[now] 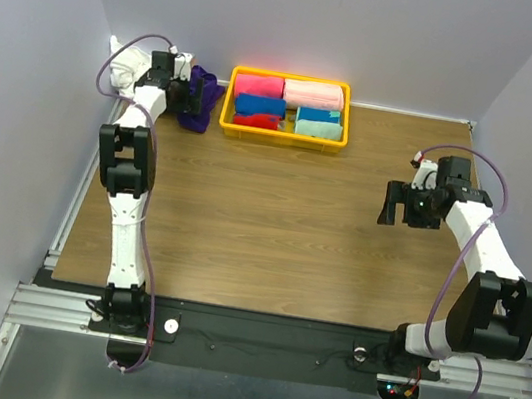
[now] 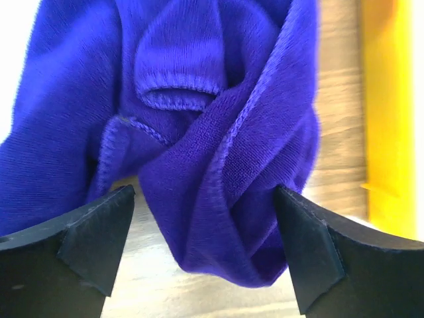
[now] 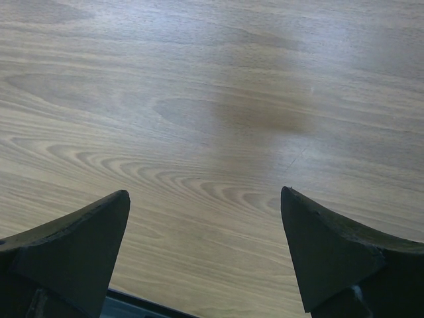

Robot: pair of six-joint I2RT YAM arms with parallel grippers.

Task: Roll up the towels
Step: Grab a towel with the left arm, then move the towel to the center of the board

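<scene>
Work is well along: purple towel is lying bunched inside the spread left claw, right claw hovering agape elsewhere.

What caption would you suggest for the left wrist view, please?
Open left gripper poised over crumpled purple towel beside the yellow bin.

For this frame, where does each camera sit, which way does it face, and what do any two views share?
Top external: above and behind the arms, looking down on the table; both arms show whole, and the yellow tray stands at the far edge.
Left wrist: on the left arm at the far left corner, facing the crumpled purple towel; the open left gripper frames it.
Right wrist: on the right arm, facing down at the table; only the open right gripper shows.
Shared: top external and left wrist both show the purple towel and yellow tray.
</scene>
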